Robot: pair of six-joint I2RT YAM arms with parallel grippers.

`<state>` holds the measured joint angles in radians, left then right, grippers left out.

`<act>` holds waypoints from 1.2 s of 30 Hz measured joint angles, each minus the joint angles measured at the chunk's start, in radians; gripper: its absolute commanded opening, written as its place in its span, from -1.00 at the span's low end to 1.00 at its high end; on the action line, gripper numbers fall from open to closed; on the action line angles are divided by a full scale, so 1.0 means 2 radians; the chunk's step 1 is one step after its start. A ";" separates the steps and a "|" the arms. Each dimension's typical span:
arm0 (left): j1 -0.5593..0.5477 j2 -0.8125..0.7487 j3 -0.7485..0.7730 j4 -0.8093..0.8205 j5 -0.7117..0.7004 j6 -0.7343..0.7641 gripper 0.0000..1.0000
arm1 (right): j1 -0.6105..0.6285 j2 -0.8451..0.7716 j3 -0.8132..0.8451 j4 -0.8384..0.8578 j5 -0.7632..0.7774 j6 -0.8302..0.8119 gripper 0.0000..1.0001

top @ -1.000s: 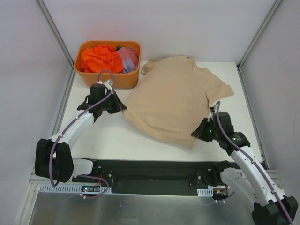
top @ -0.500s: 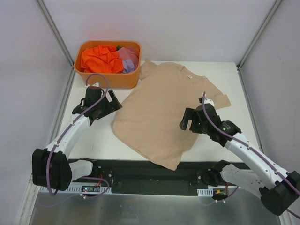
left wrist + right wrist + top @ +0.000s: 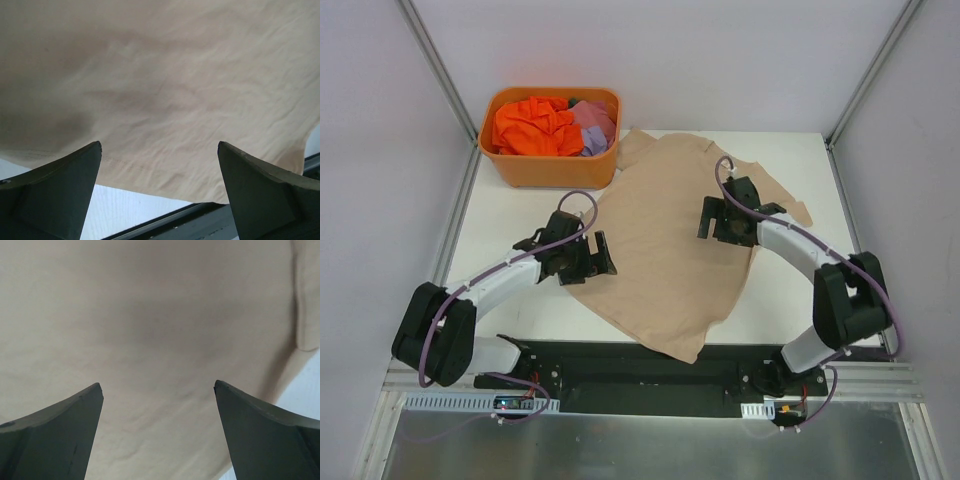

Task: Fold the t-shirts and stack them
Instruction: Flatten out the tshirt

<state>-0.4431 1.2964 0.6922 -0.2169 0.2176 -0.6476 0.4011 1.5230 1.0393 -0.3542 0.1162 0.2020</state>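
The beige t-shirt (image 3: 665, 250) lies spread flat and slanted on the white table (image 3: 790, 290), neck toward the back. Its near corner hangs over the black front rail (image 3: 620, 375). My left gripper (image 3: 604, 256) stands open over the shirt's left edge; the left wrist view shows the left gripper (image 3: 160, 150) with wide jaws above the hem (image 3: 150, 167), holding nothing. My right gripper (image 3: 706, 216) hovers open over the shirt's right chest; the right wrist view shows the right gripper (image 3: 157, 387) empty, with only beige cloth (image 3: 150, 330) below. Orange (image 3: 530, 125) and lilac (image 3: 595, 125) t-shirts sit crumpled in the tub.
The orange plastic tub (image 3: 555, 170) stands at the table's back left, close to the shirt's left sleeve. Grey walls with metal posts enclose the left, back and right sides. Bare white table shows on the left (image 3: 510, 230) and right of the shirt.
Both grippers went from shut on the shirt's edges to open, letting go. Each arm then swung inward over the shirt, which stayed where it lay.
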 measured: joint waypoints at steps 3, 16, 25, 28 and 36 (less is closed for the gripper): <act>0.006 0.014 -0.006 0.003 -0.008 0.000 0.98 | 0.000 0.043 -0.002 0.004 -0.027 0.001 0.92; 0.140 0.142 0.072 0.046 0.020 0.003 0.98 | 0.111 0.044 -0.063 0.021 -0.042 0.031 0.92; 0.236 0.216 0.181 -0.004 -0.030 0.007 0.98 | 0.281 0.093 0.013 -0.012 -0.024 0.063 0.92; 0.250 0.192 0.181 -0.026 -0.048 0.013 0.98 | 0.281 0.092 0.047 -0.038 0.018 0.054 0.92; 0.233 0.043 0.109 -0.028 -0.017 0.032 0.98 | 0.136 0.020 0.025 -0.098 0.106 0.046 0.92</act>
<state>0.0238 1.3830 0.9092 -0.2737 0.1833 -0.5831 0.6731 1.5631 1.0901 -0.5510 0.3290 0.2939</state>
